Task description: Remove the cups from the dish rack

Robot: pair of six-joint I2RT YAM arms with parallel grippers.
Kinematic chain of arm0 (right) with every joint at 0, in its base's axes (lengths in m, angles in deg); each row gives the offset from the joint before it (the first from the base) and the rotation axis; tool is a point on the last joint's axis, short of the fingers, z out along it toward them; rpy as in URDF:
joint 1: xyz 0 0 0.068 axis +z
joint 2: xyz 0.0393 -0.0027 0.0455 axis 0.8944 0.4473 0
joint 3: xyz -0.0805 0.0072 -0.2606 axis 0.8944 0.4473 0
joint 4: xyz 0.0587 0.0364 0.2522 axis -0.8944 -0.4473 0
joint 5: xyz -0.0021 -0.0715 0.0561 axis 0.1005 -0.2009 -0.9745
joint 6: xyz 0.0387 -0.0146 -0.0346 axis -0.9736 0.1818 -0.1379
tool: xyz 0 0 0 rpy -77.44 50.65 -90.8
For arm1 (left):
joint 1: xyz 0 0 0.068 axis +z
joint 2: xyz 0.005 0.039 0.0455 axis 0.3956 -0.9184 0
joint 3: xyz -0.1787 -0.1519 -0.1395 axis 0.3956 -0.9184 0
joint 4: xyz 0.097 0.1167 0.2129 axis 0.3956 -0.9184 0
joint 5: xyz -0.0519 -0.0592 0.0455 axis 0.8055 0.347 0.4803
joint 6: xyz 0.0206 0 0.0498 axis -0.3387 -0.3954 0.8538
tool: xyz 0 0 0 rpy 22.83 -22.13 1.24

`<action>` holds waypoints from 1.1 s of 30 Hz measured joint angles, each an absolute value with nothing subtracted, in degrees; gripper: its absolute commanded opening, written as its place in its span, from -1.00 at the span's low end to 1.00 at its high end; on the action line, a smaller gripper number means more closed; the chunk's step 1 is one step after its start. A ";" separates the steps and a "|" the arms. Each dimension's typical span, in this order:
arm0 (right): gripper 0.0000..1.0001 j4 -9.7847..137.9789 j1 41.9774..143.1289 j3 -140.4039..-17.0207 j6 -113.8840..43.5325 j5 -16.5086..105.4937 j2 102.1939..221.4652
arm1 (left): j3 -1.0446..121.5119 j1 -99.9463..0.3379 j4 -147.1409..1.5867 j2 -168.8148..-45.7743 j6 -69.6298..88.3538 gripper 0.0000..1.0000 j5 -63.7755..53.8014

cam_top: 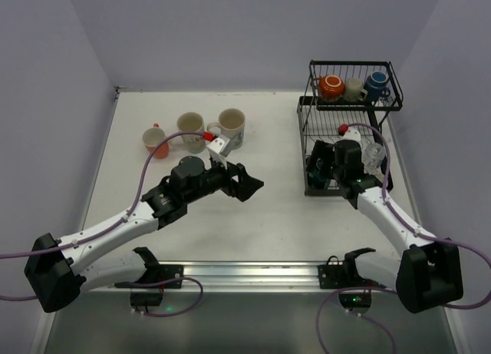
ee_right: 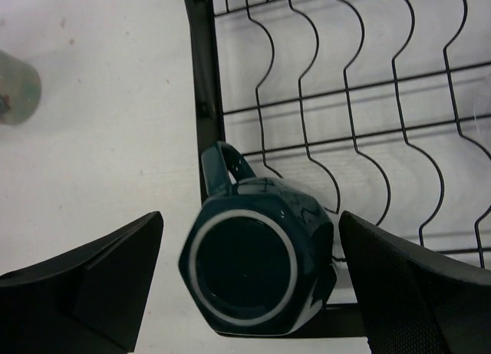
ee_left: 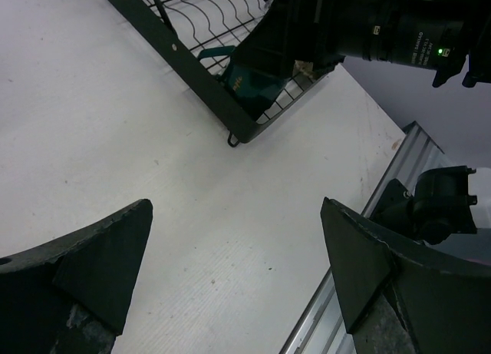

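The black wire dish rack (cam_top: 307, 108) stands at the right. Its upper basket holds an orange mug (cam_top: 330, 86), a small cream mug (cam_top: 354, 89) and a blue mug (cam_top: 376, 84). A dark teal mug (ee_right: 257, 266) lies bottom-up at the near left corner of the lower tray (ee_right: 203, 85); it also shows in the left wrist view (ee_left: 249, 81). My right gripper (ee_right: 249, 216) is open, with one finger on each side of the teal mug and not touching it. My left gripper (cam_top: 244, 183) is open and empty over the bare table, also seen in the left wrist view (ee_left: 238, 208).
Three mugs stand on the table at the back left: an orange-red one (cam_top: 156, 141), a cream one (cam_top: 190, 130) and a patterned white one (cam_top: 230, 126). The metal rail (cam_top: 245, 273) runs along the near edge. Walls close in the left, back and right.
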State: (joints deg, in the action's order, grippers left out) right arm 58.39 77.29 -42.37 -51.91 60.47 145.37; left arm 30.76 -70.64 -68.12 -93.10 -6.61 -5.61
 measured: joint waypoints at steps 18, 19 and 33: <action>-0.44 49.16 80.92 -44.66 -52.28 67.66 146.81 | 28.20 -70.64 -69.36 -91.31 -5.91 0.91 -5.00; -0.46 48.59 81.01 -44.66 -52.20 67.86 145.48 | 28.20 -70.64 -69.03 -91.61 -6.00 0.91 -4.56; -0.56 60.18 81.01 -43.07 -62.69 48.14 130.22 | 28.20 -70.64 -58.78 -98.30 -11.16 0.80 2.89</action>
State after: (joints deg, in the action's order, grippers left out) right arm 60.18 81.01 -43.07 -62.69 48.14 130.22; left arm 28.20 -70.64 -58.78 -98.30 -11.16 2.89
